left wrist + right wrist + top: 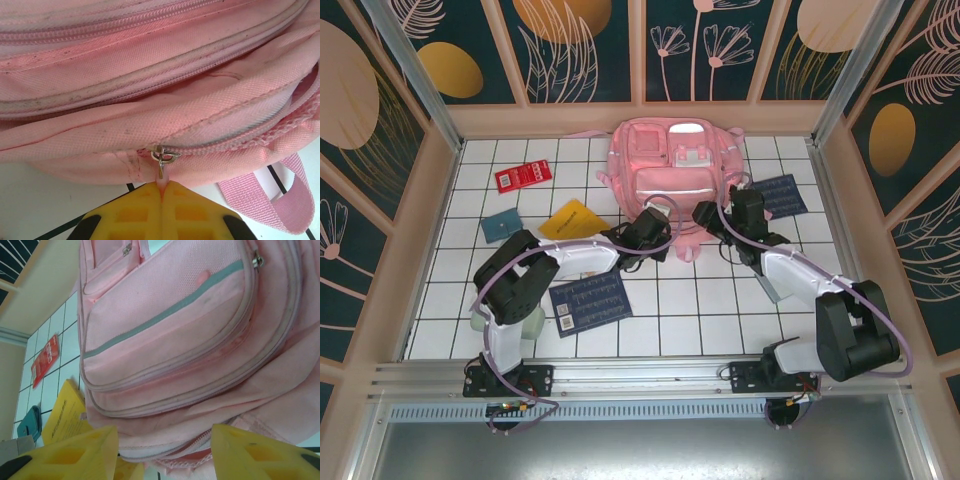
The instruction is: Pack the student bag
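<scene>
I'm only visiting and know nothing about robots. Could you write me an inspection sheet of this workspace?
Surface: white tiled table.
Job's things: pink student bag lying at the far middle, front up.
Clutter: red packet, teal item, yellow booklet, near dark blue booklet, far dark blue booklet.
Grippers: left gripper shut on the bag's zipper pull; right gripper open, near the bag.
Cables: purple cable looped along each arm.
Surroundings: floral wall panels, metal frame.

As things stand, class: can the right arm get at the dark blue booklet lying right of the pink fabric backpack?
Probably yes. The dark blue booklet lies flat on the tiles beside that arm, nothing on top, and the right hand is open.
</scene>
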`<action>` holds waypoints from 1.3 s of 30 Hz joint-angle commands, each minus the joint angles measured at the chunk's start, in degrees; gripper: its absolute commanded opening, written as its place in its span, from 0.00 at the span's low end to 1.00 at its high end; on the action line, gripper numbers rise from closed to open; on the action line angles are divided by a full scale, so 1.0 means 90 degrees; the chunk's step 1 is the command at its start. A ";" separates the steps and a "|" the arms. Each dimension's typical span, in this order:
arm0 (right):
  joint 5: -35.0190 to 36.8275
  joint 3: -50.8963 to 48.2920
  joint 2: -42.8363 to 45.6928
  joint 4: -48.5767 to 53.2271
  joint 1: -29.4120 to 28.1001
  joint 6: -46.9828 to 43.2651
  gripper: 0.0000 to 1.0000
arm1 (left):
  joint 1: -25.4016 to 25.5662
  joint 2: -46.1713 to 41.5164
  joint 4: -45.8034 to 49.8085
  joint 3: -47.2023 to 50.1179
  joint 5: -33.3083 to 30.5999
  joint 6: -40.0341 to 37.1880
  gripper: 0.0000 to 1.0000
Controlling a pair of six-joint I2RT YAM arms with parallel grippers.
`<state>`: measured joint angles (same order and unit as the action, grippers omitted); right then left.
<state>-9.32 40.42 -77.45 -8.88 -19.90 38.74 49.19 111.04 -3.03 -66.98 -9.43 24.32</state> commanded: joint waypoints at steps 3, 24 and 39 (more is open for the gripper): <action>0.0550 0.0019 -0.0242 -0.0232 -0.0076 0.0146 0.51 | -0.0002 -0.0372 -0.0112 0.0195 0.0088 0.0023 0.00; -0.0030 0.1976 -0.2782 -0.0545 0.0517 0.0648 0.33 | 0.0069 -0.0405 -0.0028 0.0140 0.0118 -0.0152 0.00; 0.0467 0.1763 -0.1384 0.0054 0.0706 -0.0200 0.00 | -0.0482 -0.0730 0.0714 0.0376 -0.1008 -0.0216 0.00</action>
<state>-6.87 56.38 -94.32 -9.17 -14.48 40.32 47.18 106.96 0.14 -64.99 -14.09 23.29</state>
